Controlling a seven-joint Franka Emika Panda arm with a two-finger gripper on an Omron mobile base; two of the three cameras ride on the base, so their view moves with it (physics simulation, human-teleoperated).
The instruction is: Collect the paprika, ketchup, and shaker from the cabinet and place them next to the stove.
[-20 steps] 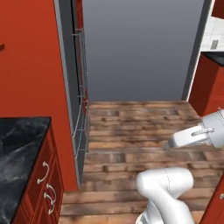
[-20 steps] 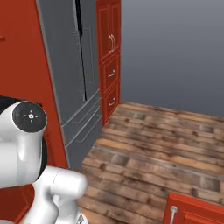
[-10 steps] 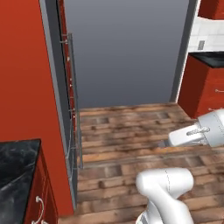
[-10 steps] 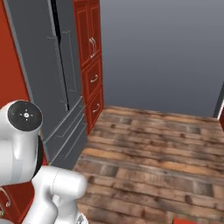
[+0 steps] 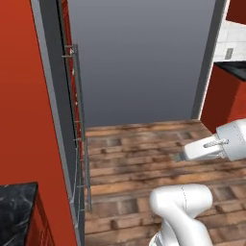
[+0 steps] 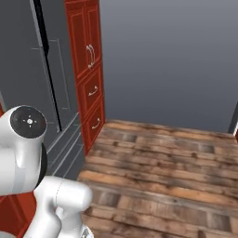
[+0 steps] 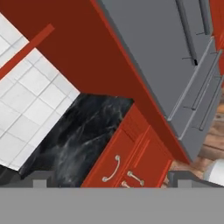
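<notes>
A grey refrigerator is cut off by the top edge of the left base view, its doors seen only edge-on behind long handles. A black marble counter shows only a corner at the lower left edge. In the hand view the claw has its finger tips cropped at the bottom, barely rising into frame, set wide apart. A red cabinet runs past the top edge of the right base view.
</notes>
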